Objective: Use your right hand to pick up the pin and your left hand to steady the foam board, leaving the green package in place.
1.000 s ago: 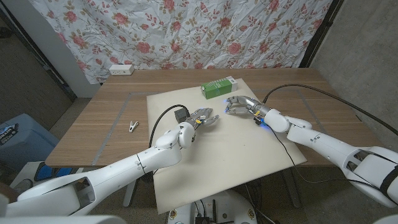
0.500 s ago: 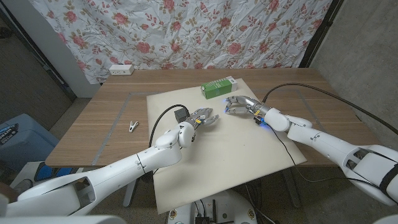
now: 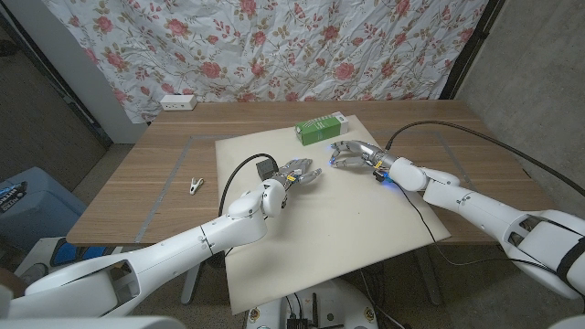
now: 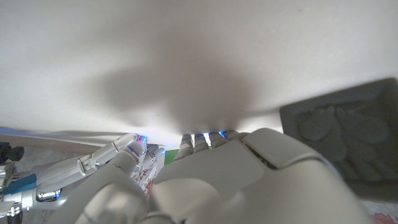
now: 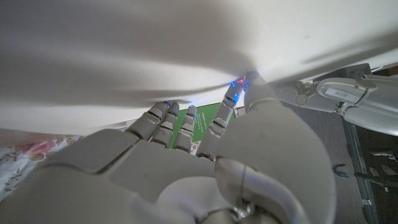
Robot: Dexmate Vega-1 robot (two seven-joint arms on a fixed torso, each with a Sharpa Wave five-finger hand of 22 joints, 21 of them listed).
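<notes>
Wooden table carries foam board (image 3: 311,219); green package (image 3: 322,129) (long axis sideways) near both hands, grips unclear.

A wooden desk (image 3: 164,174) stood before a hanging cloth (image 3: 274,46) printed with pink roses on white, which covered the back of the room. To the left of the cloth ran a plain grey wall (image 3: 46,82), and another stood at the right. A white power strip (image 3: 177,102) lay at the desk's far edge. A blue bin (image 3: 27,206) sat on the floor at the left. The light was even and soft.
</notes>
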